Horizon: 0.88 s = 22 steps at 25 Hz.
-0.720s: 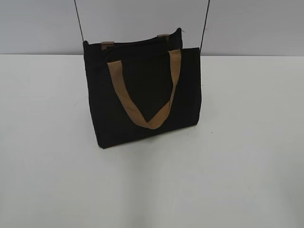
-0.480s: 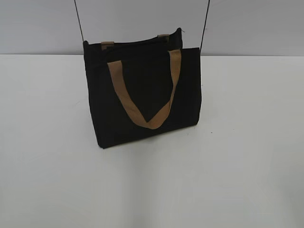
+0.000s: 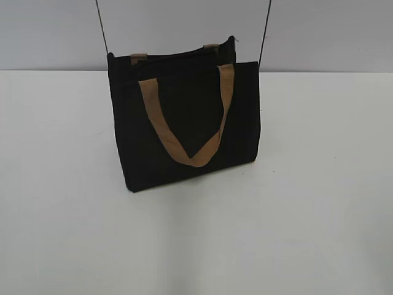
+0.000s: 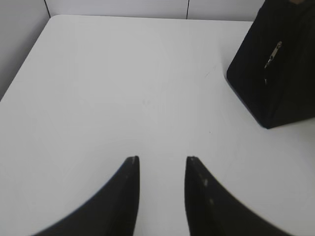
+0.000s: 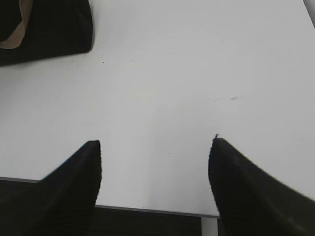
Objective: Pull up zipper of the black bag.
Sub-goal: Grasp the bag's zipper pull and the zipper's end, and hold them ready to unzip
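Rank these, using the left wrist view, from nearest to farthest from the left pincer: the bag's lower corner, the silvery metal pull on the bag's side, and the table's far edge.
1. The black bag: its lower corner, ahead to the right of the left pincer.
2. The metal pull, higher on the bag's side, right.
3. The table: its far edge, top of view.

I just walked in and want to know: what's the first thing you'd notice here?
A black bag stands upright in the middle of the white table, with a tan handle drooping down its front. Both claws, left and right, are open and far from it.
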Available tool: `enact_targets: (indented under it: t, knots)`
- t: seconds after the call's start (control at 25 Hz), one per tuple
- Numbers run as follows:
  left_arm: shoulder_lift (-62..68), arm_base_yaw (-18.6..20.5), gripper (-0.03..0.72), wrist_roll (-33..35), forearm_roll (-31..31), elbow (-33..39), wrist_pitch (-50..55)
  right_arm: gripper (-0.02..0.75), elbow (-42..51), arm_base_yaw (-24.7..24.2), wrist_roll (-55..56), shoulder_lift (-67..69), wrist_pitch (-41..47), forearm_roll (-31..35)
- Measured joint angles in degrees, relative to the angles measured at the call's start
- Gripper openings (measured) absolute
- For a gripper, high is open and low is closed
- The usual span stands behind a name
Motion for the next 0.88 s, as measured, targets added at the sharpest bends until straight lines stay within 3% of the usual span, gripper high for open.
enact_targets:
  t: [0.36,0.6,0.76,0.88]
  knots:
    - [0.0,0.0,0.267,0.0,0.0,0.0,0.0,0.515,0.0,0.0,0.0,0.0,0.0,0.0]
    - [0.0,0.0,0.493,0.0,0.0,-0.3,-0.6,0.515,0.0,0.0,0.0,0.0,0.0,0.0]
    - [0.7,0.0,0.507,0.7,-2.2,-2.0,-11.1,0.515,0.0,0.0,0.0,0.0,0.0,0.0]
    - [6.1,0.0,0.507,5.0,-4.3,-1.9,-18.0,0.515,0.0,0.0,0.0,0.0,0.0,0.0]
